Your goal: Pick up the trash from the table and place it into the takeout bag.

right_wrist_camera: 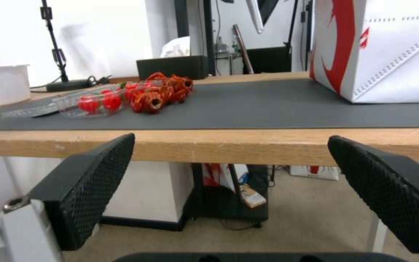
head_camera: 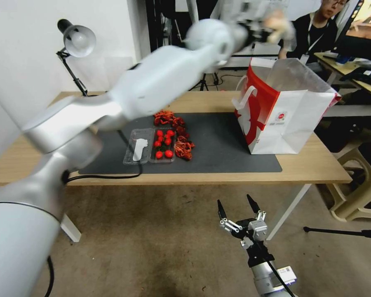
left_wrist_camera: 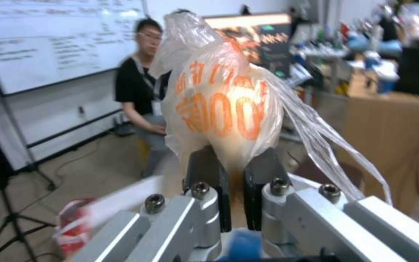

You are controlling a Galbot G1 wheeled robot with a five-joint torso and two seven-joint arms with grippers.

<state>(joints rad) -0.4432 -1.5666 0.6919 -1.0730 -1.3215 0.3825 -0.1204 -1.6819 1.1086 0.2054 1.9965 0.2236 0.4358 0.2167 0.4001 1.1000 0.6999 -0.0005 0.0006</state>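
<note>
Holding my left gripper (left_wrist_camera: 234, 189) clamped on clear bag (left_wrist_camera: 219, 109) above takeout bag (head_camera: 284, 111); right gripper (head_camera: 237, 208) spread wide, in front of table (head_camera: 313, 165).

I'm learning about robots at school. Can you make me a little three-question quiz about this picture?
1. True or false: the left gripper is squeezing a clear plastic bag with orange print.
2. Where is that gripper? A) beside the lamp B) up above the open paper bag C) under the table
3. Fill in: the right gripper hangs low in front of the table with its fingers ____.

Key: 1 true; 2 B; 3 open.
</note>
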